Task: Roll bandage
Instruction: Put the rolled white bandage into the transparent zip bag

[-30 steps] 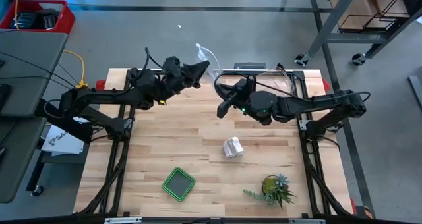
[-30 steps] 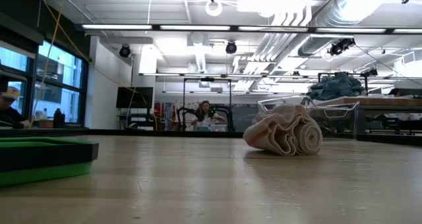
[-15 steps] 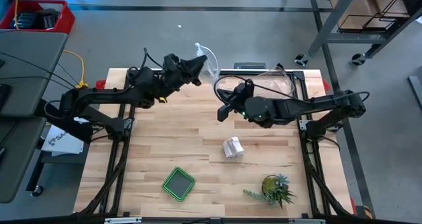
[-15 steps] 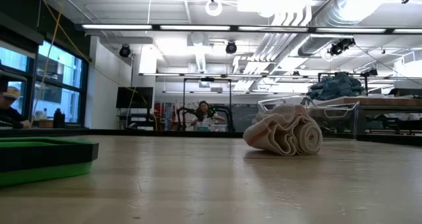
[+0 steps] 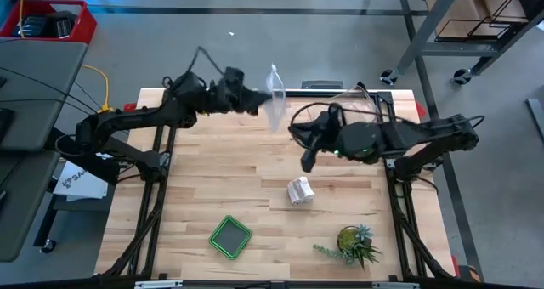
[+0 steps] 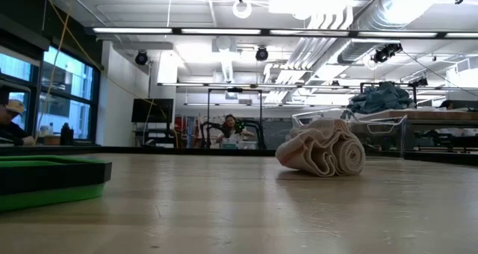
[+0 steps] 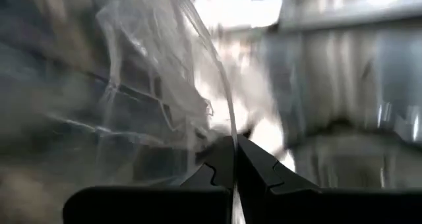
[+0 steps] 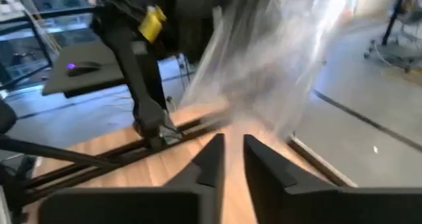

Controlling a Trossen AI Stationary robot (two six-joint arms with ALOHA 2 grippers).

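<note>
The bandage (image 5: 299, 190) lies as a loose, crumpled roll on the wooden table, right of centre, and no gripper touches it; the low view shows the bandage (image 6: 323, 155) resting on its side. My left gripper (image 5: 257, 103) hangs above the table's far edge, shut on a crinkly clear plastic bag (image 5: 274, 102). My right gripper (image 5: 305, 160) hovers above the table, just beyond the bandage. Its fingers (image 8: 212, 159) stand a narrow gap apart with nothing between them, and the bag (image 8: 264, 66) shows blurred ahead of them. My left gripper pinches a thin edge of the clear bag (image 7: 231, 140) between its two shut fingers. The fingers come about level from the table's left. The bag is lifted clear of the table and stands crumpled beyond and above the fingertips.
A clear plastic tub (image 5: 355, 102) stands at the far edge, right of centre. A green tray (image 5: 230, 236) lies near the front edge, and a small potted plant (image 5: 355, 245) sits at the front right. Bare wood lies between the tray and the bandage.
My left gripper has turned almost in place, carrying the bag with it; the bag now stands right of the fingertips. My right gripper has risen and drawn toward the near and right edges. The bandage has stayed in place.
</note>
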